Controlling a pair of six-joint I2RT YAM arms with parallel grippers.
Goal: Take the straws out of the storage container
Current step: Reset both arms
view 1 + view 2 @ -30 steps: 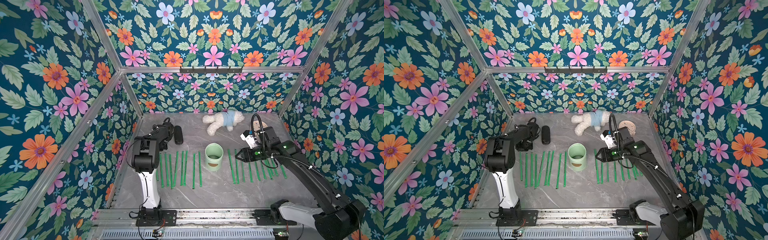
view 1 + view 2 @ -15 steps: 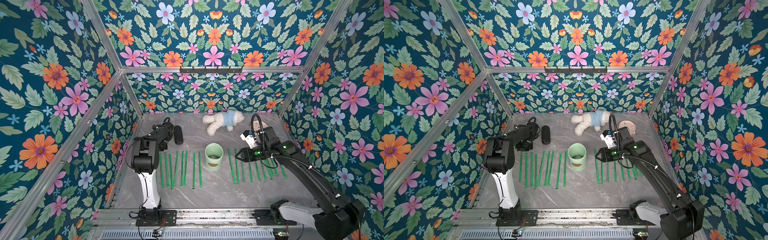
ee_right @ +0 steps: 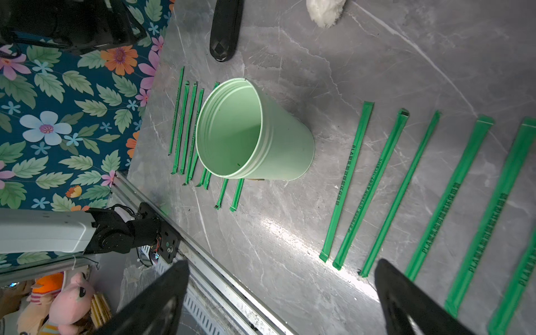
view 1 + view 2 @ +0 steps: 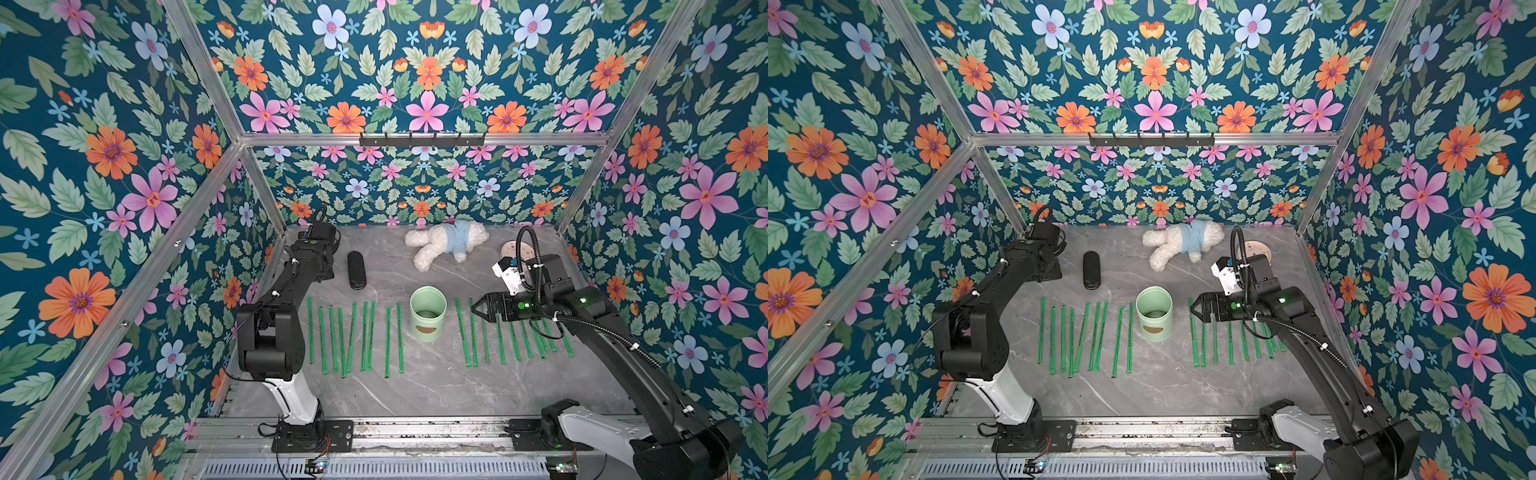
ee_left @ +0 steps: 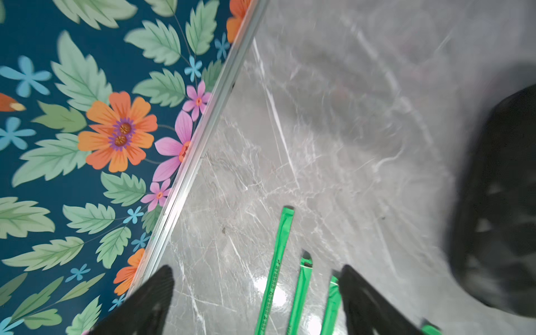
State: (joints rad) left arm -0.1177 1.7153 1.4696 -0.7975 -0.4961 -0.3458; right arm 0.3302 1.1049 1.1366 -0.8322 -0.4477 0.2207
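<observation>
1. The straws (image 4: 354, 336) are long, thin, glossy bright-green strips with flat crimped ends and fine dark print along them; all lie flat on the bench (image 4: 415, 386) in two rows, one on each side of the cup (image 4: 428, 320)
2. The cup is a smooth, matte, pale mint cylinder with ridged rings at its rim and a brown oval mark on its side; it stands upright between the rows, touching no straw that I can see
3. The bench is polished grey stone-look slab with pale veins and bright glare spots
4. At the back lie a fluffy white plush (image 4: 446, 243) in a blue top, a black rounded oblong case (image 4: 356, 270), and a round beige disc (image 4: 512, 250) partly behind the right arm
5. The left gripper (image 5: 255, 269) is released, its black ribbed fingers spread wide above the far ends of the left row, holding nothing
6. The right gripper (image 3: 281, 262) is also released and bare, hovering over the right row near the cup
7. Against a second ago, both grippers have spread wider; the left arm has risen; straws and cup sit where they were
</observation>
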